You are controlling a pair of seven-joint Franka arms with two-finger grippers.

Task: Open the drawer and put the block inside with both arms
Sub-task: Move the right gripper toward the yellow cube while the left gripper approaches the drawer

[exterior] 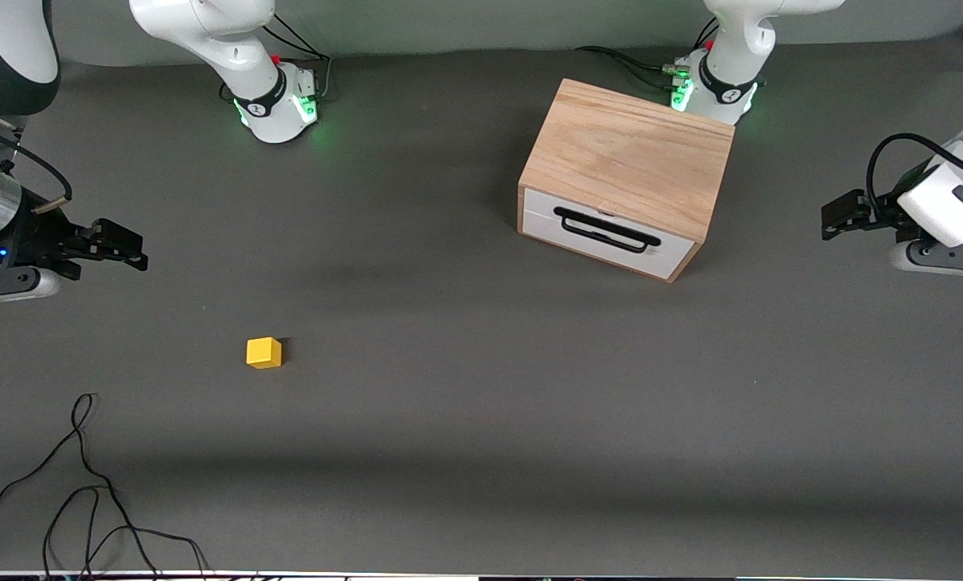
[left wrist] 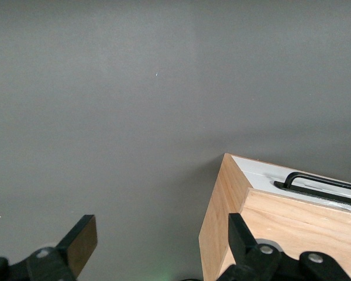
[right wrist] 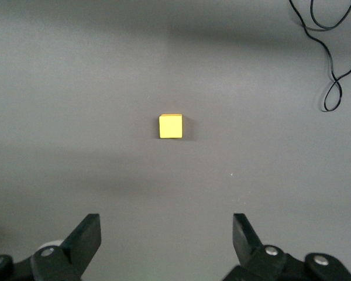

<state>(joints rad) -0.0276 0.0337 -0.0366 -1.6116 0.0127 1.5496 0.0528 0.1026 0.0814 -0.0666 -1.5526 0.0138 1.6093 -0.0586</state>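
The yellow block [exterior: 264,353] lies alone on the grey table, toward the right arm's end; it also shows in the right wrist view [right wrist: 170,126]. The wooden cabinet [exterior: 627,161] stands near the left arm's base. Its white drawer [exterior: 610,238] with the black handle [exterior: 606,230] is shut. My right gripper [exterior: 118,246] [right wrist: 165,234] is open and empty over the table at the right arm's end, apart from the block. My left gripper [exterior: 840,214] is open and empty over the table beside the cabinet [left wrist: 161,237]. The left wrist view shows a cabinet corner [left wrist: 228,222] and the handle [left wrist: 322,182].
Loose black cables [exterior: 86,484] lie on the table near the front camera at the right arm's end, and also show in the right wrist view [right wrist: 330,52]. The arm bases [exterior: 276,101] stand along the table's edge farthest from the front camera.
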